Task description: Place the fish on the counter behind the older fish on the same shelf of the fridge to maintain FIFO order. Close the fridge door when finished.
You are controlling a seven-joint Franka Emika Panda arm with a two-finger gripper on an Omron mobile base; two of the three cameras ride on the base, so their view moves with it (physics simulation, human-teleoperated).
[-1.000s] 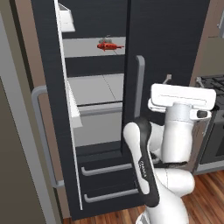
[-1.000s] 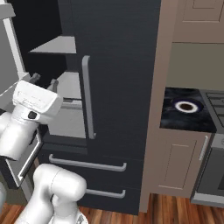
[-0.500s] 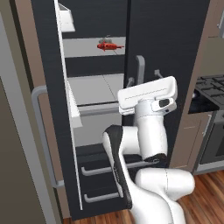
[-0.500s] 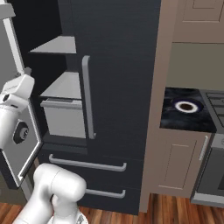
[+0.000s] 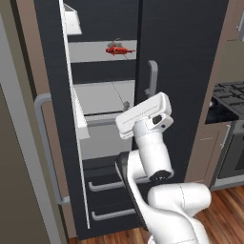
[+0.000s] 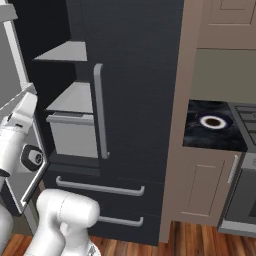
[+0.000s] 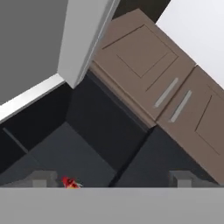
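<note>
The fridge [image 5: 181, 71] stands with its left door [image 5: 52, 119] swung open. On the light-grey shelf [image 5: 90, 50] lies the older fish [image 5: 119, 49], bright red. A tiny dull grey shape [image 5: 116, 42], apparently the fish, lies just behind it; it is too small to be sure. My white hand [image 5: 143, 116] hangs in front of the open compartment, below that shelf and apart from it. In the hand view my gripper [image 7: 113, 180] is open, its fingertips [image 7: 43, 178] wide apart with nothing between them, and the red fish [image 7: 70, 183] shows low beside the left tip.
A grey box-like drawer [image 6: 75, 135] sits under the shelf [image 6: 65, 51]. Right of the fridge, the black marble counter [image 6: 200, 137] carries a white-ringed dish [image 6: 212, 121], with the stovetop [image 6: 247, 115] beyond. Beige upper cabinets [image 7: 144, 57] hang overhead. The open door [image 6: 15, 65] flanks my arm's left.
My arm has swung left, carrying the hand from beside the right door's handle to in front of the open compartment. The jaws stayed open. The fish have not moved.
</note>
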